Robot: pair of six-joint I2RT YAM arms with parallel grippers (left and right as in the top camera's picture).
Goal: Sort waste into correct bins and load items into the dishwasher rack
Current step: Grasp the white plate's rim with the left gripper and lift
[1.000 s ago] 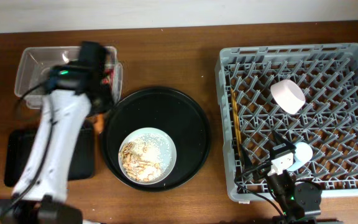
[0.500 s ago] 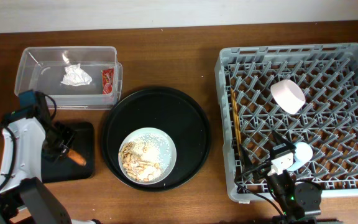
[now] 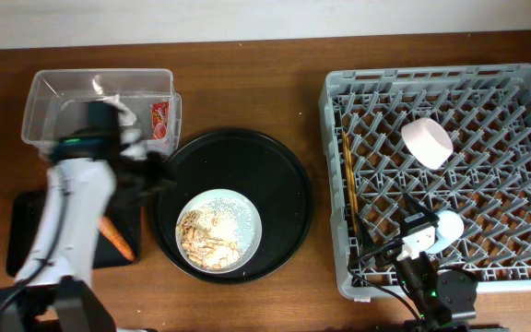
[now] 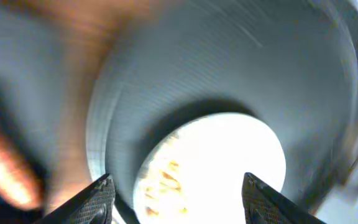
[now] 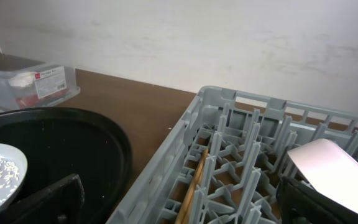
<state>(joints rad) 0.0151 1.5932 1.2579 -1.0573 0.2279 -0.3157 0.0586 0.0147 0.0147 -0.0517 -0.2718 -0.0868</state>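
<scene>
The pale plate (image 3: 218, 229) holds rice and scraps and sits on the large round black tray (image 3: 275, 175). My left gripper (image 3: 155, 171) is open and empty at that tray's left edge. In the blurred left wrist view its jaws (image 4: 179, 205) frame the plate (image 4: 216, 162). The carrot piece (image 3: 116, 238) lies on the flat black tray (image 3: 26, 231). The napkin (image 3: 118, 111) and red wrapper (image 3: 159, 118) lie in the clear tub (image 3: 44, 92). The rack (image 3: 487, 92) holds the white bowl (image 3: 427, 141), light-blue cup (image 3: 448, 224) and chopsticks (image 3: 348, 175). My right gripper (image 3: 390, 226) hangs open over the rack's front.
The right wrist view shows its open jaws (image 5: 185, 208) above the chopsticks (image 5: 194, 180), the rack's wall (image 5: 166, 162), the bowl (image 5: 334, 171), the round tray (image 5: 61, 137) and the tub (image 5: 30, 81). Bare wooden table lies between the round tray and the rack.
My left arm went from the tub to the flat black tray, left the carrot piece there, then swung right to the round tray's edge. The right arm has not moved.
</scene>
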